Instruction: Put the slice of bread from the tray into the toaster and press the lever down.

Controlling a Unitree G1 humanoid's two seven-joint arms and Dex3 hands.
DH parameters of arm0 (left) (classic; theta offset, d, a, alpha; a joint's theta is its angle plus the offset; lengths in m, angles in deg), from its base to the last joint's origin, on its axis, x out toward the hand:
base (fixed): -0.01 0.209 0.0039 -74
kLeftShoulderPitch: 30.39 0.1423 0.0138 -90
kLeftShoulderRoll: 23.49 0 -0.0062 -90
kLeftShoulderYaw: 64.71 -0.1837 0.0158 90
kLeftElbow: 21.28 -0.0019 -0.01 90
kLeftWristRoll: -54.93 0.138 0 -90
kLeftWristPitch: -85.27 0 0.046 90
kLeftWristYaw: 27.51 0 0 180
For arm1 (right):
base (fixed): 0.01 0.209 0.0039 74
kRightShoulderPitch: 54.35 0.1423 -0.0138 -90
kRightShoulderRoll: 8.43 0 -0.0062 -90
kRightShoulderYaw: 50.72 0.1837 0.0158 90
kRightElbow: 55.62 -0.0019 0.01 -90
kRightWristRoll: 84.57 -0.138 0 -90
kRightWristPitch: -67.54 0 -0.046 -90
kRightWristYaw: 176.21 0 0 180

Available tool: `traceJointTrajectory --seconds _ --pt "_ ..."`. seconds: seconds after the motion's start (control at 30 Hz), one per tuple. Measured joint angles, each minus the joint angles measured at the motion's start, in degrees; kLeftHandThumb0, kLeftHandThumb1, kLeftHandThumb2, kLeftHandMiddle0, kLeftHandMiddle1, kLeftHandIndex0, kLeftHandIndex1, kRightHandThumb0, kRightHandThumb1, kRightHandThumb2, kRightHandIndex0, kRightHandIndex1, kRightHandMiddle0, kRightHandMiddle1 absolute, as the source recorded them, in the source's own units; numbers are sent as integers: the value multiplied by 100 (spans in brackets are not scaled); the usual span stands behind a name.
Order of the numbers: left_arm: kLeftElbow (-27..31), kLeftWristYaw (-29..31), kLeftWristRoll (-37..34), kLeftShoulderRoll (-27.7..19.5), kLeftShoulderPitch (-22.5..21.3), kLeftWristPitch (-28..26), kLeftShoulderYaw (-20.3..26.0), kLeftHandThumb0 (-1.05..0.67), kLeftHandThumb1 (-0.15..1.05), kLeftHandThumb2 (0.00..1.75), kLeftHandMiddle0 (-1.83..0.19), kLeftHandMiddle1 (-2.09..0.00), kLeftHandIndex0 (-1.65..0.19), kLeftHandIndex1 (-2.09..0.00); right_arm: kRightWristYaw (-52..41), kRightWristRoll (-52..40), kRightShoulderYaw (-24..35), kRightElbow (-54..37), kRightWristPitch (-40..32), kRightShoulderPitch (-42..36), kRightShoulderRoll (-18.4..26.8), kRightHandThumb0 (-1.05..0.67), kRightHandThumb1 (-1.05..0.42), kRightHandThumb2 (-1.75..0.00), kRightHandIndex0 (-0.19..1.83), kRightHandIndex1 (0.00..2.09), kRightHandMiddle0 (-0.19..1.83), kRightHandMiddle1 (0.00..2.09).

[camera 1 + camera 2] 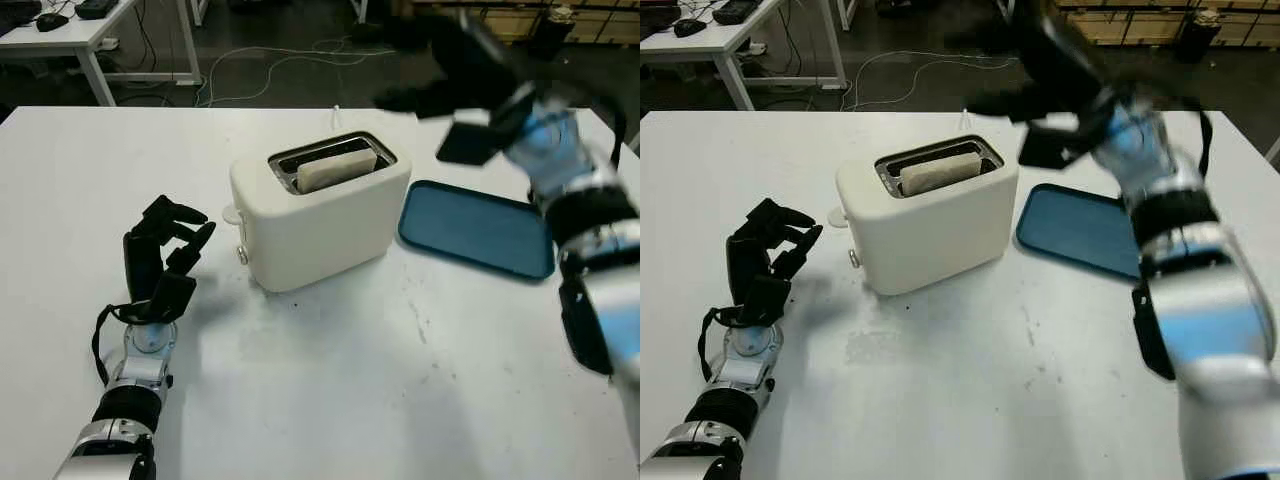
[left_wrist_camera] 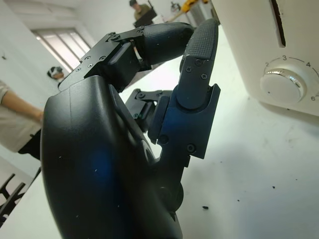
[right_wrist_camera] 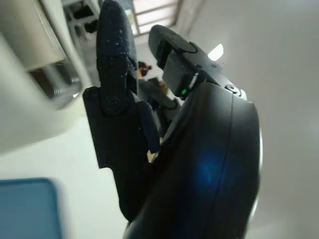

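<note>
The left hand (image 1: pixel 165 255) is nearest, low on the white counter (image 1: pixel 330 400) just beside the toaster's dial side; its fingers are curled and it holds nothing. The slice of bread (image 1: pixel 337 165) already stands in the slot of the white toaster (image 1: pixel 320 215), its top edge above the rim; it looks light, soft and easy to crush, so I judge it needs no more handling. What remains is the lever (image 1: pixel 231 213), a small tab on the end facing the left hand; it seems stiff and wants a firm push from above. The right hand (image 1: pixel 450 85) is raised above the blue tray (image 1: pixel 480 228); its fingers are blurred, I cannot tell their state. The dial (image 2: pixel 281 85) shows numbers 2, 3, 4, 6; no brand is readable.
</note>
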Motion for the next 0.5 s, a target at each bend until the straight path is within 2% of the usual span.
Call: traceJointTrajectory --seconds 0.13,0.23,0.33,0.5 --pt "5 30 5 -54 14 0 8 -64 92 4 -65 -152 -62 -134 -310 -1140 648 -497 -12 -1254 -385 -61 -92 -10 80 37 84 2" --pt "10 144 -2 -152 51 0 37 -67 92 6 -64 -154 -59 -134 -398 -1773 1018 -1026 -156 -2097 -703 -55 -92 -10 82 30 85 1" --pt "11 168 40 -323 81 17 51 -67 92 11 -56 -160 -49 -137 -388 -2003 1212 -1467 -296 -2748 -965 -51 -92 -10 87 28 88 2" --pt "74 74 338 -771 76 84 51 -66 92 15 -42 -171 -33 -148 4 -1919 1419 -1985 -326 -3332 -1179 -51 -92 -14 96 29 91 2"
